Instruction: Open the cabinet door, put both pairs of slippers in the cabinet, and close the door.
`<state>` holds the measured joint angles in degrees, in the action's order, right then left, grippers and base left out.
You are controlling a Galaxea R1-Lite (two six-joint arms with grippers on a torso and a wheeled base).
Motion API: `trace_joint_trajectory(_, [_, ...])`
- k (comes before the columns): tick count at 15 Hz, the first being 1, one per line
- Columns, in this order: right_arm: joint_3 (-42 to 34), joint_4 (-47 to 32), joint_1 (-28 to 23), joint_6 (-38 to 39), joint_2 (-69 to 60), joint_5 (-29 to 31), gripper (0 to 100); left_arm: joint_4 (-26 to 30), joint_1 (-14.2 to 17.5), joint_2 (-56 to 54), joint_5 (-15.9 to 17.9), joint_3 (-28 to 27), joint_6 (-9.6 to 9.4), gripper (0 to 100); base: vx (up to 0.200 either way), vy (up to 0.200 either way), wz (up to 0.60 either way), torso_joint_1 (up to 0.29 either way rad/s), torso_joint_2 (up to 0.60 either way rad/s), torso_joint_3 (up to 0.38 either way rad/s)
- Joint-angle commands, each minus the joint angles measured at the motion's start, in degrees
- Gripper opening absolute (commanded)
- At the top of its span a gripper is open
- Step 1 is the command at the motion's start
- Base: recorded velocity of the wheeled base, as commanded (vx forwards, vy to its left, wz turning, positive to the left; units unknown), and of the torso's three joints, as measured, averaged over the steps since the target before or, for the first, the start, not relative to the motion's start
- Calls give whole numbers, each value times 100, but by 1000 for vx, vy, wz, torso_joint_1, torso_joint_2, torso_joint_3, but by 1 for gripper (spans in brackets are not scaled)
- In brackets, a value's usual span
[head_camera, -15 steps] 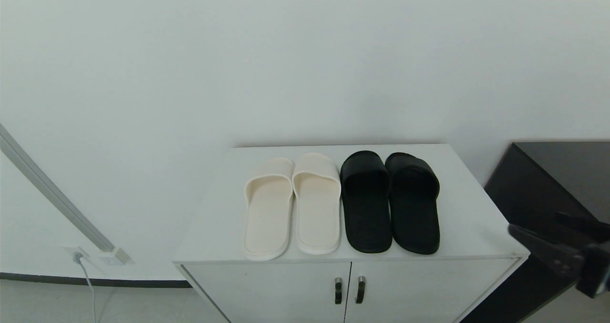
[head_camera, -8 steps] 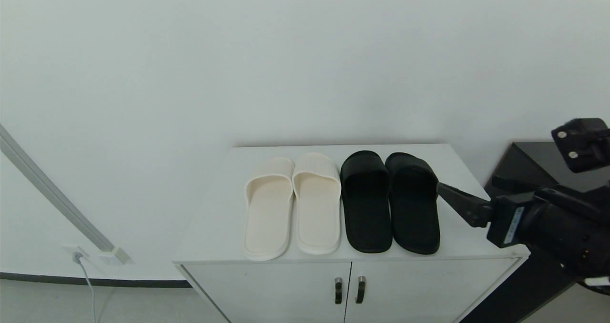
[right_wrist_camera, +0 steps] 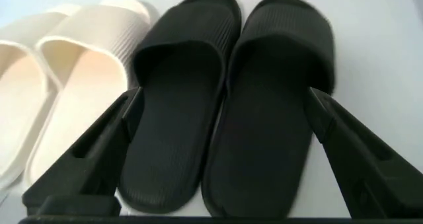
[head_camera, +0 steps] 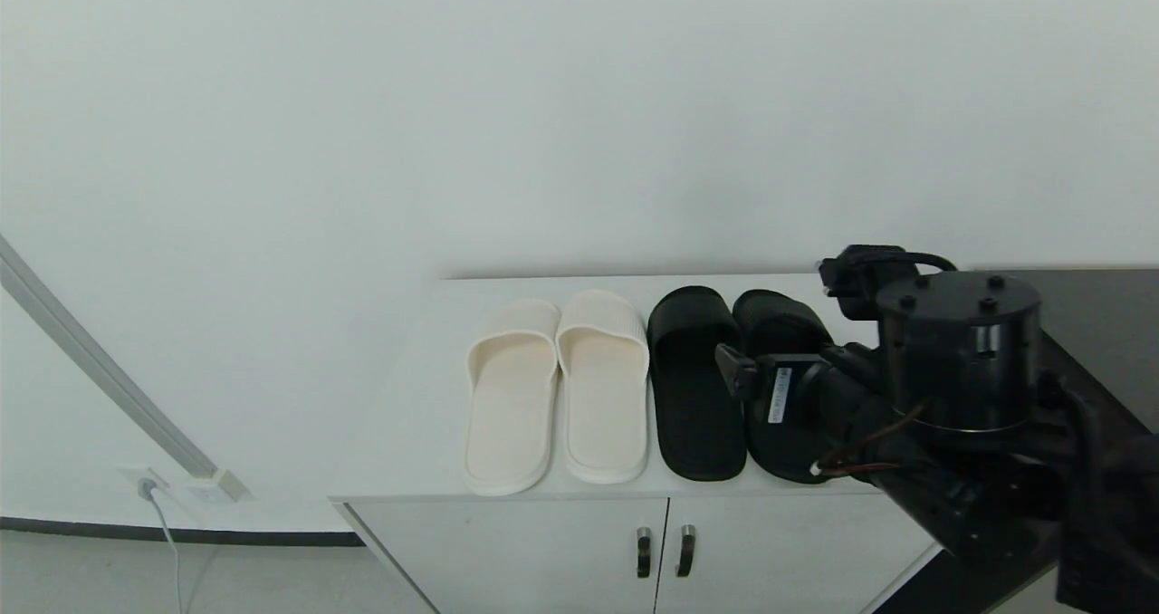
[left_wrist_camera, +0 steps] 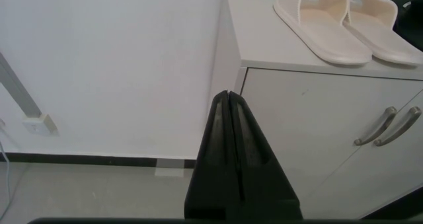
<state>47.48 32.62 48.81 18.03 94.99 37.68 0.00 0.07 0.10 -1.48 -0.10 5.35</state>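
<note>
The right hand hangs spread wide over the black slippers toward the cabinet top's right edge. To lift both, its fingers should drop outside the pair and squeeze evenly (the doors are shut, though). The left wrist view adds the closed left hand, in front of the cabinet's left front edge.

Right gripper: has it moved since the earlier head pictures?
Yes. The right gripper went left, from beyond the right edge of the cabinet to above the black slippers, which lie unmoved.
</note>
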Motion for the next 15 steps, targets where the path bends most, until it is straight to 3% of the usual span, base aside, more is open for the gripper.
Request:
trace_joint_trajectory(1, [235,7,-65,69,591,64,100,0,1,-1,-2,1,1,0,0,0,0,0,0,0])
trace_joint_trajectory(12, [1123,420,-574,-388,1734,187,100,0,1,-1,-2,1,10,0,0,0,0,0,0,0])
trace_joint_trajectory(15, [1237,1097,-794,-898,2059,231,100,0,1,-1,-2,1,10,0,0,0,0,0,0,0])
